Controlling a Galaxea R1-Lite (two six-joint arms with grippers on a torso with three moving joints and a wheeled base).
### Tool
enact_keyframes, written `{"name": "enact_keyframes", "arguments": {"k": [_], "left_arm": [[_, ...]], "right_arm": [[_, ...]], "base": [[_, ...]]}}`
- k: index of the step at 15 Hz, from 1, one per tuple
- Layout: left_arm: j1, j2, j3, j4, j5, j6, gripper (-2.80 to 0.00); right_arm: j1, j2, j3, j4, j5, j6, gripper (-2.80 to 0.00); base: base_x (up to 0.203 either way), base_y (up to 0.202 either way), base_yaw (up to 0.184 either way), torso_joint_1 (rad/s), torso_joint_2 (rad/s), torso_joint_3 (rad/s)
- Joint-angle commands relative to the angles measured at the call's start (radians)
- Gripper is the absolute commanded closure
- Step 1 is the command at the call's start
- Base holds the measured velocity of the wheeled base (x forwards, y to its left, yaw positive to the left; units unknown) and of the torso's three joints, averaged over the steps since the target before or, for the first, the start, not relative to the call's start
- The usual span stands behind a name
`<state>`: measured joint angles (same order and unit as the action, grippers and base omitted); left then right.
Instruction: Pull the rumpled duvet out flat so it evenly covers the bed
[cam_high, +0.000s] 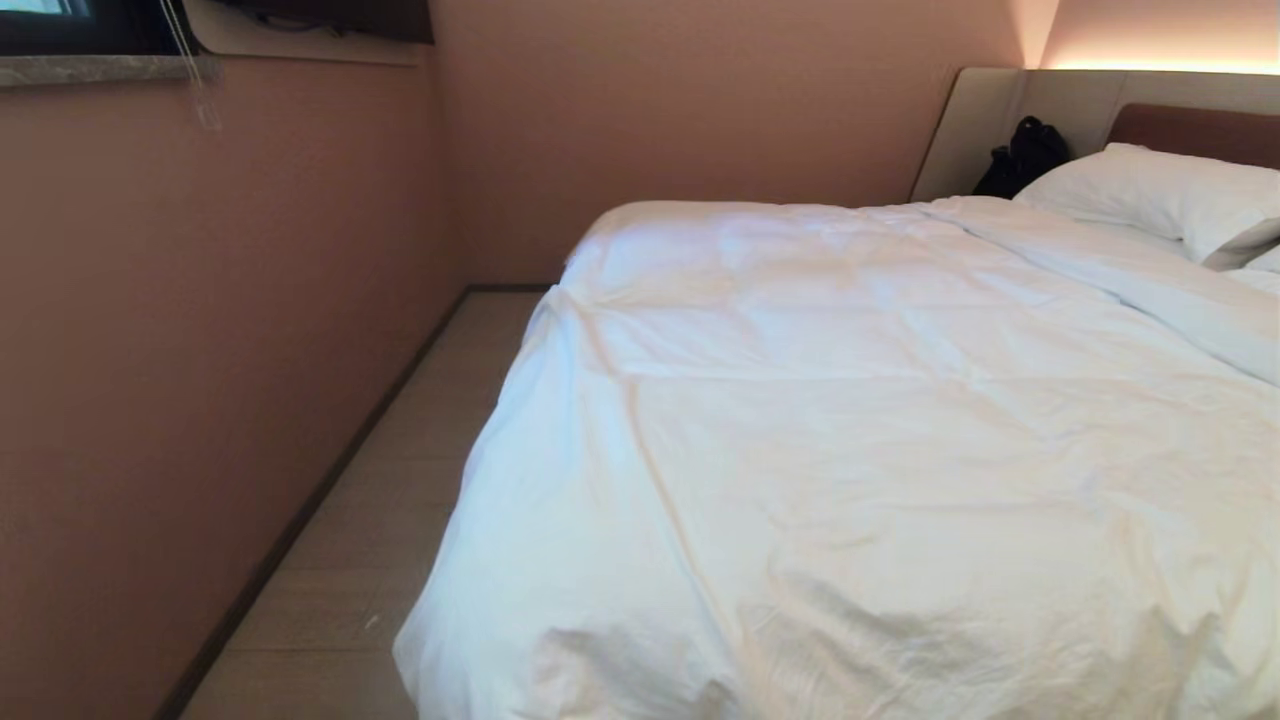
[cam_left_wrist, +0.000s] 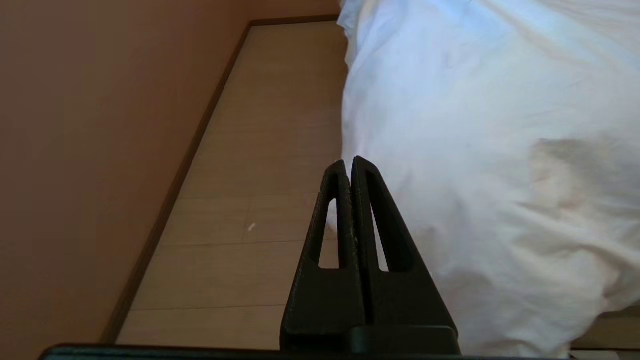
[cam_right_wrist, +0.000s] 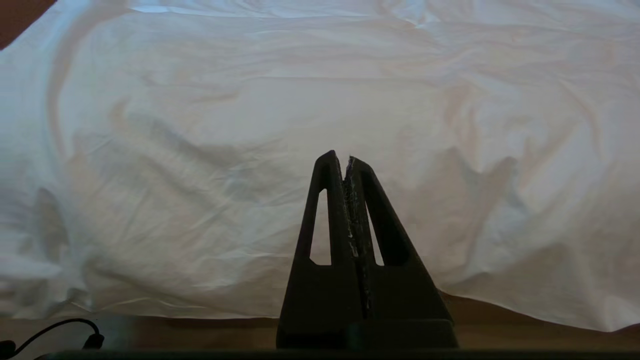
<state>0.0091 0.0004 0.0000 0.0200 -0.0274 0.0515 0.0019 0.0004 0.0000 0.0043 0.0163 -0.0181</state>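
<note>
- Before me the white duvet (cam_high: 880, 450) lies spread over the bed (cam_high: 1190, 130), lightly creased, draping over the left edge.
- Pillows (cam_high: 1160, 195) sit at the far right by the headboard.
- A black bag (cam_high: 1022, 155) stands beside them.

duvet (cam_high: 880, 440): white, lightly wrinkled, spread across mattress, draped over near corner | bed (cam_high: 1190, 130): brown-and-beige headboard seen far right

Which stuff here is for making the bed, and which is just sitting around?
For the job:
duvet
bed
left gripper, shut, empty
right gripper, shut, empty

Just sitting around:
pillows
black bag by the headboard
</note>
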Motion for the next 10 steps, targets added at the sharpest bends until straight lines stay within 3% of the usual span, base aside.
{"name": "enact_keyframes", "arguments": {"k": [1,10], "left_arm": [[0.000,0.000,0.000,0.000,0.000,-0.001,0.00],[0.000,0.000,-0.002,0.000,0.000,0.001,0.00]], "right_arm": [[0.001,0.000,0.000,0.000,0.001,0.000,0.00],[0.000,0.000,0.000,0.000,0.001,0.000,0.00]], "base": [[0.000,0.195,0.001,0.002,0.01,0.002],[0.000,0.197,0.001,0.003,0.00,0.001]]}}
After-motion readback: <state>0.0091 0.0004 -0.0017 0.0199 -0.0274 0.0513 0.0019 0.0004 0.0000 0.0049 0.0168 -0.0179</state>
